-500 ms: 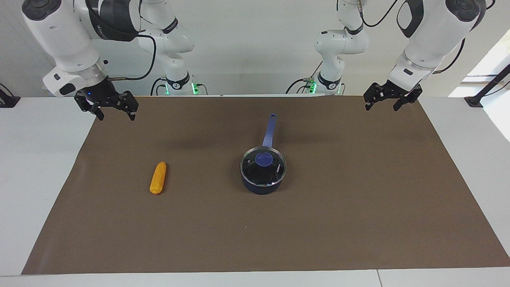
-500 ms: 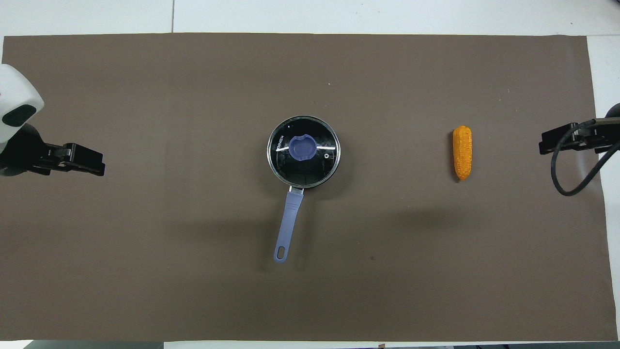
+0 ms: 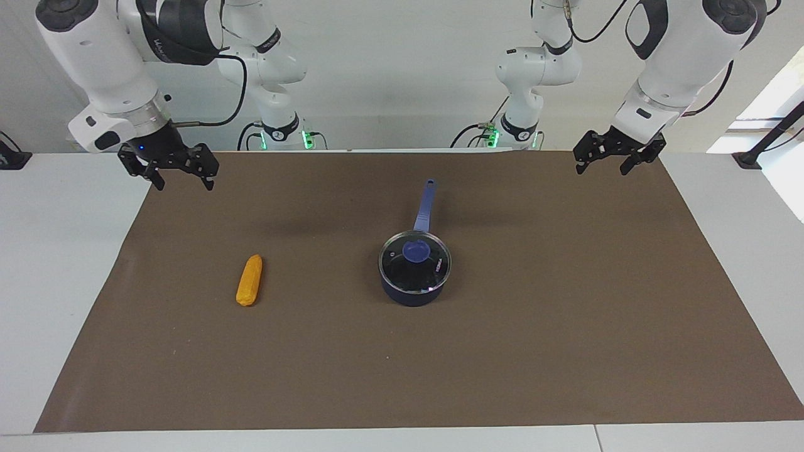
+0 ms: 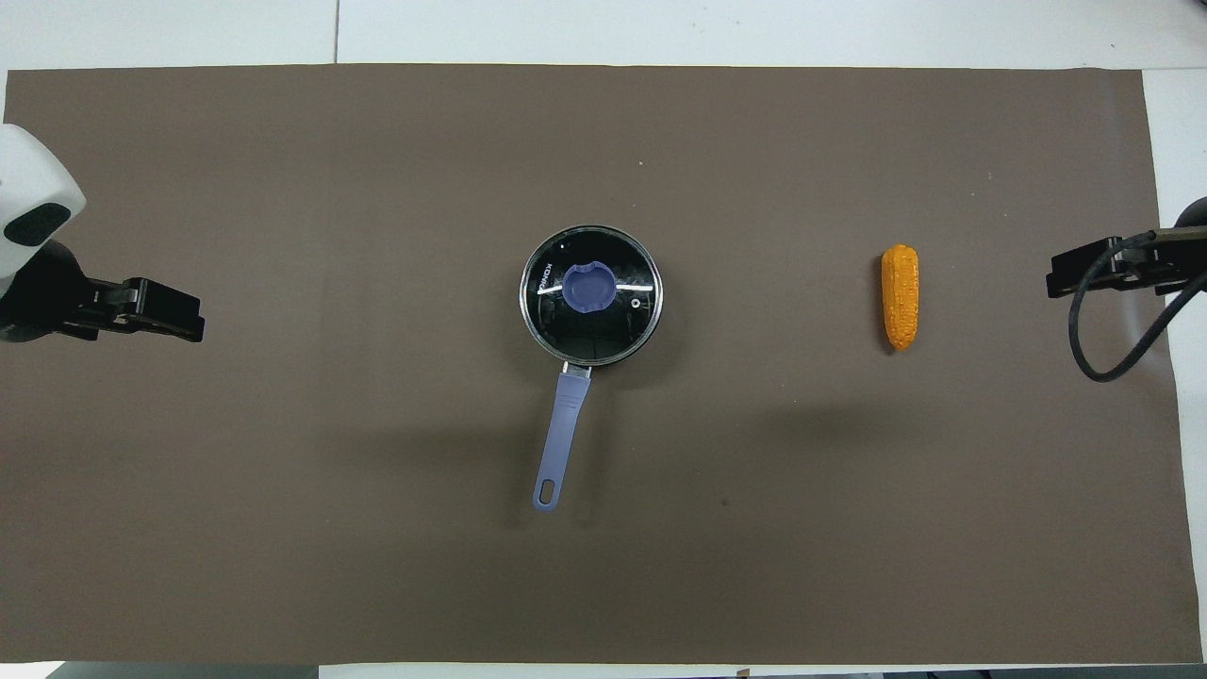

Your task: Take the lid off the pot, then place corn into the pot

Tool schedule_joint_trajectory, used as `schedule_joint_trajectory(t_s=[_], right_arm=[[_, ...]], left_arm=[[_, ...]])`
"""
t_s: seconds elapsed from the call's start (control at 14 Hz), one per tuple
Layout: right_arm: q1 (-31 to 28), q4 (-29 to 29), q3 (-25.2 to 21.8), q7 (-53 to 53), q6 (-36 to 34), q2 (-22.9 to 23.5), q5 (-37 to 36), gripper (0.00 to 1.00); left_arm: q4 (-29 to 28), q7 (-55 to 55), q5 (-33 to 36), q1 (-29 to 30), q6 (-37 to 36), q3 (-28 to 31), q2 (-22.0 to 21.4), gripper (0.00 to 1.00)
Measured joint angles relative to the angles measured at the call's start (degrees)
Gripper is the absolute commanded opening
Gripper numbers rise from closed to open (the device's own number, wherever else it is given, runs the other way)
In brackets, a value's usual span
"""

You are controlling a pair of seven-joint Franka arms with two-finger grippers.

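1. Hardly anything has moved since the earlier frame: the right gripper is still above the mat's side at the right arm's end.
2. Its fingers stand apart, holding nothing.
3. Over the mat's side at the left arm's end, the left gripper hangs with fingers apart, also empty.
4. Mid-mat sits the pot, its handle pointing toward the robots.
5. On the pot, the lid rests closed, its knob at centre.
6. Toward the right arm's end, well apart from the pot, the corn lies on the brown mat.
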Motion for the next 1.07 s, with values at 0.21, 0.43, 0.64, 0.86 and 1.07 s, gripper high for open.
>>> schedule_joint_trajectory(t_s=[0.21, 0.43, 0.64, 0.86, 1.07], right_arm=[[0.0, 0.0, 0.0, 0.0, 0.3, 0.0, 0.0, 1.0], [0.1, 0.0, 0.0, 0.0, 0.4, 0.0, 0.0, 1.0], [0.1, 0.0, 0.1, 0.0, 0.5, 0.0, 0.0, 1.0], [0.2, -2.3, 0.3, 0.0, 5.8, -0.2, 0.0, 1.0], [0.4, -11.5, 0.6, 0.0, 17.8, -0.8, 0.0, 1.0]], left_arm=[[0.0, 0.0, -0.1, -0.7, 2.5, -0.2, 0.1, 1.0], [0.2, -3.4, -2.1, -4.3, 4.8, -0.4, 1.2, 1.0], [3.8, -12.4, -3.0, -11.5, 6.1, -0.6, 6.6, 1.0], [14.7, -21.7, -3.1, -18.7, 6.4, -0.7, 18.5, 1.0], [23.0, -26.4, -3.1, -23.4, 7.5, -0.4, 28.8, 1.0]])
